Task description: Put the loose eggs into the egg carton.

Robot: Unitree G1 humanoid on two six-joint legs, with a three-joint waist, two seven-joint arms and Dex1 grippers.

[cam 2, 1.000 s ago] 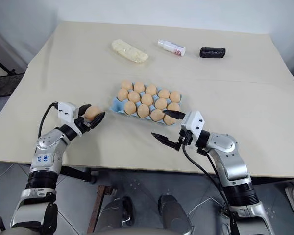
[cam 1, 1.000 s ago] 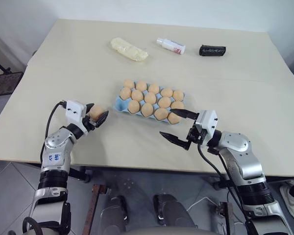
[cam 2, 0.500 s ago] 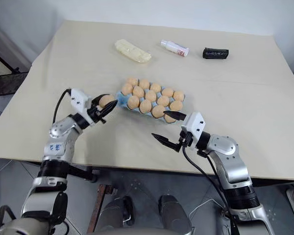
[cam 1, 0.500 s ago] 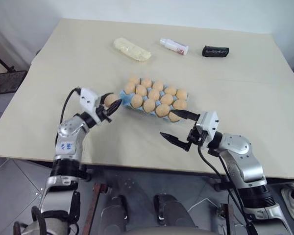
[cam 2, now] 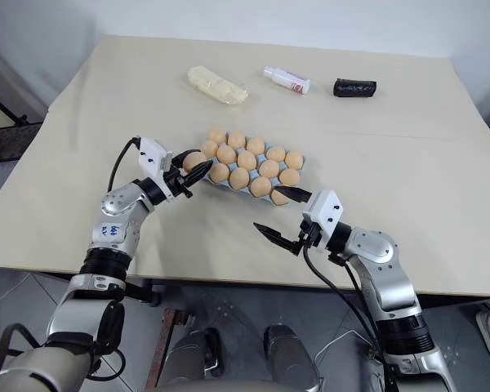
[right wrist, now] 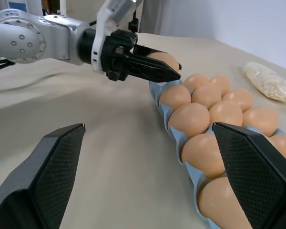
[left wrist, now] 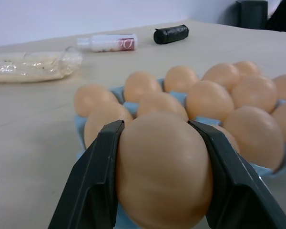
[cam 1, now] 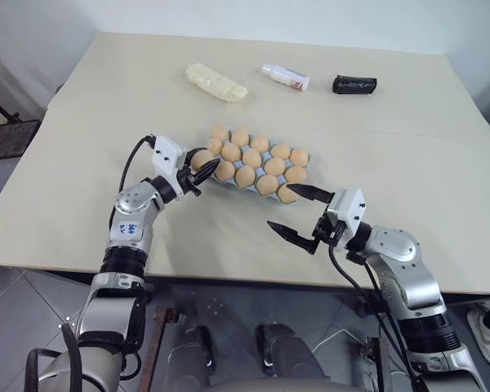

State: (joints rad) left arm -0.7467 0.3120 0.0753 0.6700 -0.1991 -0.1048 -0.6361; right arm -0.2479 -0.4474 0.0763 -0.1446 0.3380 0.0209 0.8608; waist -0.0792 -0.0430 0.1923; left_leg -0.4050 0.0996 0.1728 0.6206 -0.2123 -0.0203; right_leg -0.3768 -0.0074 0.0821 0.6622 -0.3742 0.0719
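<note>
We are holding one smooth, light orange-tan egg (left wrist: 163,171) between the two black fingers (left wrist: 93,183) of our left gripper (cam 1: 199,168). The fingers are clenching it on both flanks, one on each side of its widest part, and the fingertips are reaching a little past the egg's rounded front end. In the head views this held egg is sitting at the near left corner of the flat light-blue moulded egg carton (cam 1: 202,174), just over its edge; we cannot tell whether it is touching the tray.

The carton is lying in the middle of the beige table (cam 1: 98,122), and its round cups are carrying three rows of matching orange-tan eggs (cam 1: 254,158). From the left wrist camera these eggs are standing directly beyond the held one, with blue cup walls showing between them.

Our right gripper (cam 1: 301,211) is hovering over the table beside the carton's near right corner, apart from the tray. Its two black fingers (right wrist: 51,167) are spread wide and are grasping nothing; one fingertip is pointing toward the nearest egg at that corner (cam 1: 287,193) without touching it. In the right wrist view the left gripper and its egg are appearing at the far end of the carton.

Along the far side of the table, well apart from the carton, are lying a pale yellow lumpy oblong packet (cam 1: 215,82), a small white bottle with a red label (cam 1: 285,77), and a black cylindrical object (cam 1: 354,84).
</note>
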